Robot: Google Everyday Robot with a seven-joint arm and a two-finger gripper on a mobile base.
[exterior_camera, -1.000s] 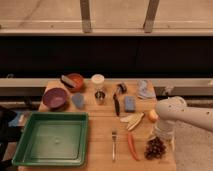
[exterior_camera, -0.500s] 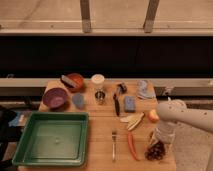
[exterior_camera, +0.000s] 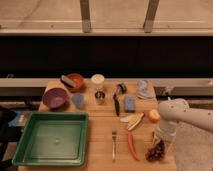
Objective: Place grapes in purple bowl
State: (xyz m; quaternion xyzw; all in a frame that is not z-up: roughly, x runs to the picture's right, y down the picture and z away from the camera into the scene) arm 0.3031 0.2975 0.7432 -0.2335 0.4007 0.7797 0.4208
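Pos. same as 0.5 s ago, gripper [exterior_camera: 161, 142] just over grapes [exterior_camera: 156, 151]; grip state unclear.

I have my white arm [exterior_camera: 192, 116] stretching in from the right edge of the frame, level at mid-height, then bent at a rounded joint and pointing straight down. My gripper [exterior_camera: 160, 144] hangs in the lower right corner, facing downward.

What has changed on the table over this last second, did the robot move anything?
Hardly anything. The claw still hangs right over the grapes at the front right corner of the table, with no clear shift. The grapes and the purple bowl lie where they were.
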